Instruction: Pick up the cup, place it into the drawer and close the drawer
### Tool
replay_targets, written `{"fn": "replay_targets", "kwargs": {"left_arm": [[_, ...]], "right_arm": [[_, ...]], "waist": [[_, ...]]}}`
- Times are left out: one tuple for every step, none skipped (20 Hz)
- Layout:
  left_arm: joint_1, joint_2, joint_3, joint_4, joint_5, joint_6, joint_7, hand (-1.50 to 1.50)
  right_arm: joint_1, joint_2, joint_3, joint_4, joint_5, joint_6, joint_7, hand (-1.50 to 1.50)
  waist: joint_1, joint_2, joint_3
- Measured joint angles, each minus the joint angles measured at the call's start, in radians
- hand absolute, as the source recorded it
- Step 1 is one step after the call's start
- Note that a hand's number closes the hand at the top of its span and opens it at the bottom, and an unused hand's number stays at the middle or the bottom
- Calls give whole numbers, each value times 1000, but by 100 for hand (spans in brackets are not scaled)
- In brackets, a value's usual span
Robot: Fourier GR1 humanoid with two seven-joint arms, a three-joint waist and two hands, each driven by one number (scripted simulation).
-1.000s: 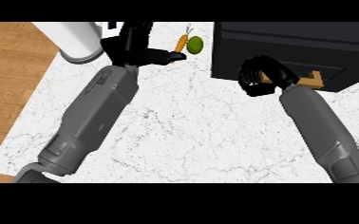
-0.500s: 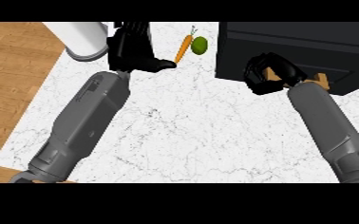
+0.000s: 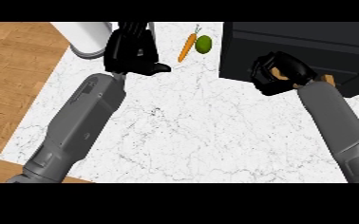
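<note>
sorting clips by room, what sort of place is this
Most likely a kitchen counter: a white marble-look countertop edged by wood, with a carrot and a lime lying on it beside a dark drawer unit.

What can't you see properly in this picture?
- Head view: the tall white cylinder is cut off by the top edge, so its top is out of sight.
- The black drawer box is partly covered by the right hand, so its inside stays hidden.
- Something tan between that hand's curled fingers is too covered to name.
</note>
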Motion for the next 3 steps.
{"fn": "replay_targets", "kwargs": {"left_arm": [[4, 2, -1, -3, 0, -4, 1, -150], [7, 1, -2, -6, 1, -6, 1, -150], [9, 4, -2, -9, 2, -9, 2, -150]], "right_arm": [[3, -3, -1, -4, -4, 7, 2, 150], [6, -6, -3, -8, -10, 17, 4, 150], [9, -9, -4, -13, -14, 22, 3, 150]], "waist": [[3, 0, 1], [5, 1, 1], [7, 2, 2]]}}
